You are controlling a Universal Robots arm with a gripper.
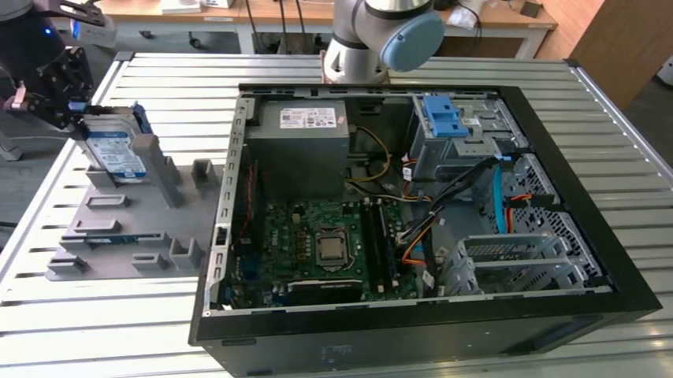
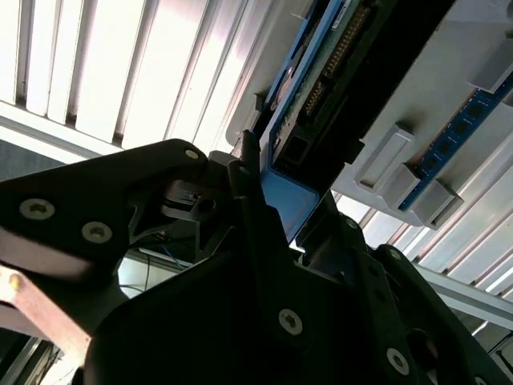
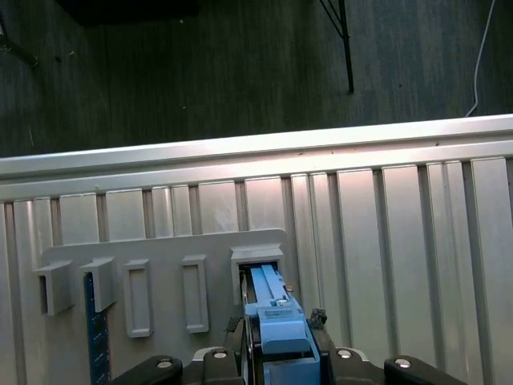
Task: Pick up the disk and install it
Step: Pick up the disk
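The computer case point(image 1: 421, 339) lies open on the slatted metal table point(image 1: 158, 71), and everything here is placed from it. Off the case's side toward the exterior view's left sits a grey holder point(image 1: 126, 228) with slots and posts, just beside the case wall. The disk point(image 1: 113, 153) stands upright on edge in the slot at the holder's end farthest from the case's black front wall, its white and blue label facing that wall. The gripper point(image 1: 76, 116) is at the disk's upper edge, on the side away from the case. In both wrist views the jaws are pinched onto the blue carrier frame along that edge: the black fingers point(image 2: 244, 192) press against either side of the blue plastic of the disk point(image 2: 284, 200). In the first wrist view the disk point(image 3: 268, 301) runs from the gripper point(image 3: 276, 349) down into the slot of the holder point(image 3: 160, 249), its lower end seated there. Inside the case, the grey power supply point(image 1: 305, 130) fills the corner nearest the arm's base point(image 1: 379, 35), the green motherboard point(image 1: 326, 236) lies below it, and a blue latch bracket point(image 1: 442, 118) tops the grey drive bay point(image 1: 462, 150).
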